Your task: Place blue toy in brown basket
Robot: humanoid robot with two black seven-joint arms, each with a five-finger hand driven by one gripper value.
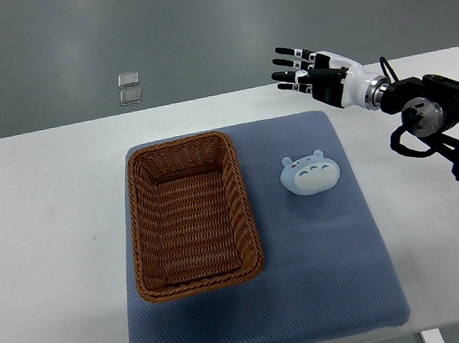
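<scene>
One hand in view: only the right hand (311,69) shows; the left is out of the picture.
Mat: a blue-grey padded mat (314,296) covers the middle of the white table (45,246), and both task things sit on it.
Basket: the brown basket (140,234) lies on the left part of the mat, woven, shallow, with nothing inside.
Toy: the blue toy (309,172) rests on the mat just right of the basket, apart from its rim, face up, with small ears on its far side.
Handling: it looks light and squashy, probably plush or soft rubber, though the surface is too small to tell. It should give under pressure, not slip or break.
Hold: across its rounded body, thumb on one side and digits on the other, avoiding the small ears.
Right hand: above the far edge of the table, beyond the toy and well apart from it, fingers (290,62) stretched out straight and spread, holding nothing.
Floor: two small clear squares (129,88) lie beyond the table.
</scene>
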